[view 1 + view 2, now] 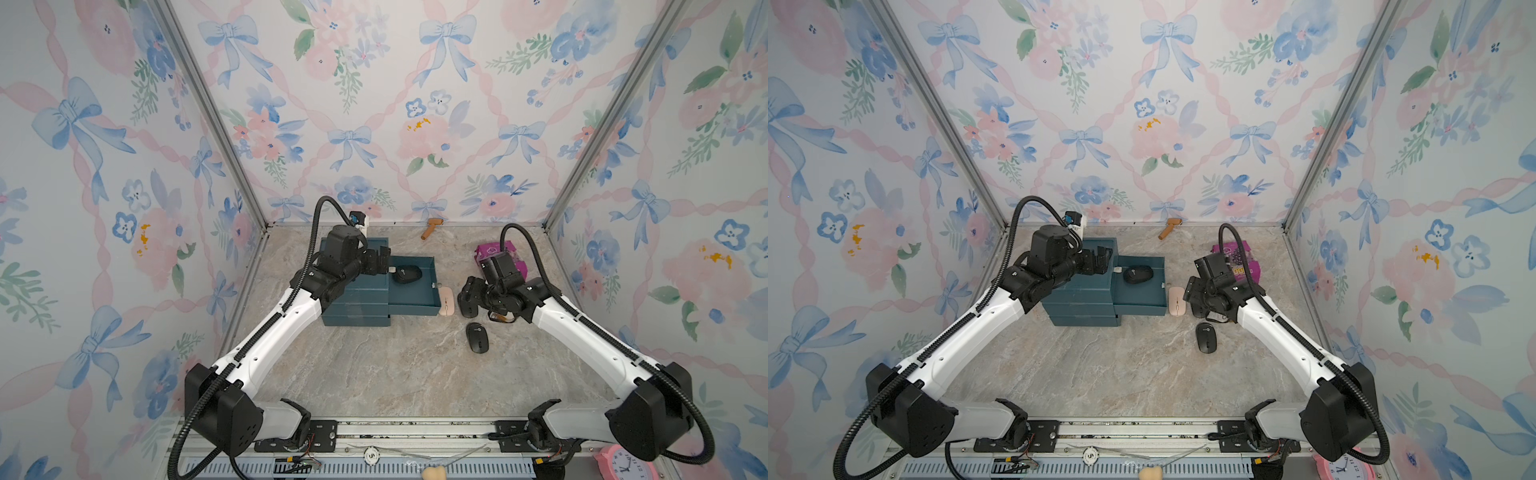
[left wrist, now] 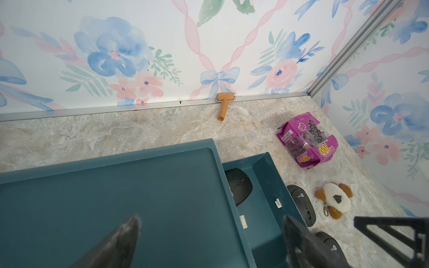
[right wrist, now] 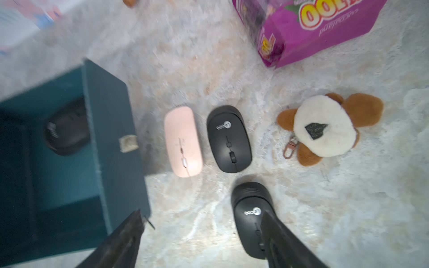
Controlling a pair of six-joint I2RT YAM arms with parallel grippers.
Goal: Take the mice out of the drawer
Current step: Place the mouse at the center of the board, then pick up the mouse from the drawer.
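The teal drawer (image 1: 415,297) stands pulled out of its cabinet (image 1: 357,303), and one black mouse (image 1: 407,274) (image 2: 239,185) lies inside it. On the table beside the drawer lie a pink mouse (image 1: 446,301) (image 3: 183,141) and two black mice (image 3: 228,139) (image 3: 249,215); in both top views one black mouse (image 1: 1206,337) shows near the front. My right gripper (image 3: 204,232) (image 1: 468,300) hangs open over the table right of the drawer, nothing between its fingers. My left gripper (image 2: 211,232) (image 1: 384,261) is open above the cabinet top.
A brown-and-white plush keychain (image 3: 325,127) lies right of the mice. A purple snack bag (image 2: 306,139) sits at the back right, and a wooden roller (image 2: 224,104) lies against the back wall. A pink clock (image 1: 623,463) is at the front right corner.
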